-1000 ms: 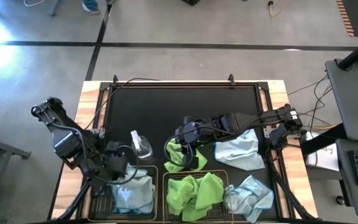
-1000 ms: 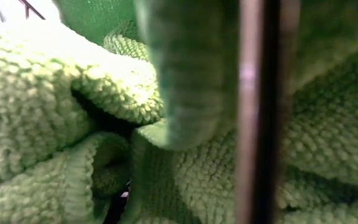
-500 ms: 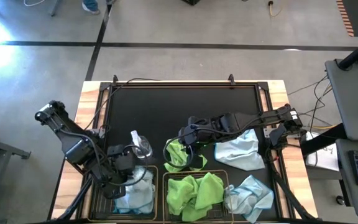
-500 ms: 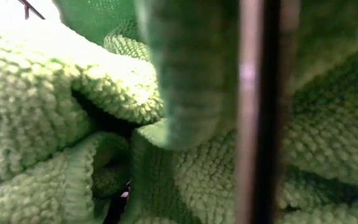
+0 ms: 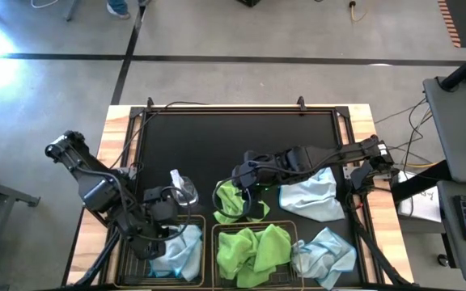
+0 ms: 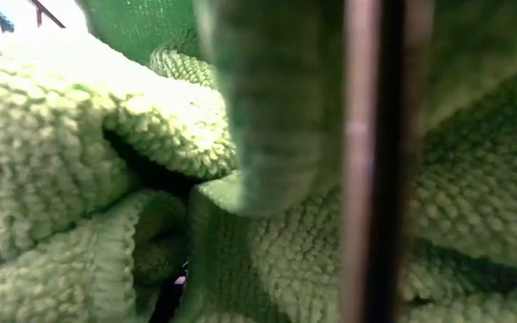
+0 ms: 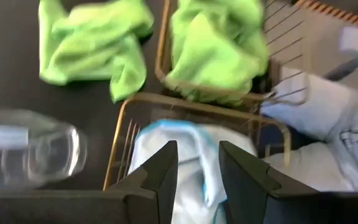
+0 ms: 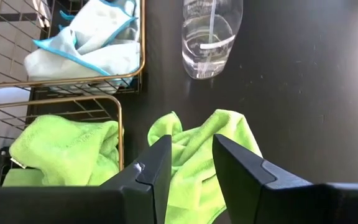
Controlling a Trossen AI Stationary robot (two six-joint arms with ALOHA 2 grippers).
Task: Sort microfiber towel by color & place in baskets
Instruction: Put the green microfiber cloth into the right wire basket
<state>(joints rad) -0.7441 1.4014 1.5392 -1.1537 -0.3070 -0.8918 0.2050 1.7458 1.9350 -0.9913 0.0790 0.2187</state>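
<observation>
Closest to the low camera, lime green towels (image 6: 79, 152) fill the view behind a dark wire of the right basket (image 5: 291, 234), which sits at the near edge of the surface (image 5: 233, 137) and holds a heap of those green cloths (image 5: 253, 252). Beside it, the left basket (image 5: 140, 263) holds a pale blue towel (image 5: 176, 250). The left end effector (image 5: 167, 229) hangs over that basket; in its wrist view the two dark fingers (image 7: 163, 171) stand parted with a clear gap, the blue cloth (image 7: 191, 149) lying below them in the basket, not pinched: released. At the near right corner, outside the baskets, another blue towel (image 5: 326, 255) lies crumpled on the surface. A little farther in, a loose green towel (image 5: 237, 204) lies on the surface just behind the right basket. The right end effector (image 5: 245, 179) is directly above it; its wrist view shows the fingers (image 8: 160, 165) apart, straddling a raised fold of that green cloth (image 8: 197, 155), but whether the pads press on it cannot be told. Right of it, a third blue towel (image 5: 310, 196) lies spread beneath the right arm. Left of the green cloth, a clear spray bottle (image 5: 183, 187) lies on the surface just behind the left basket. The far half of the dark surface lies beyond all of these.
</observation>
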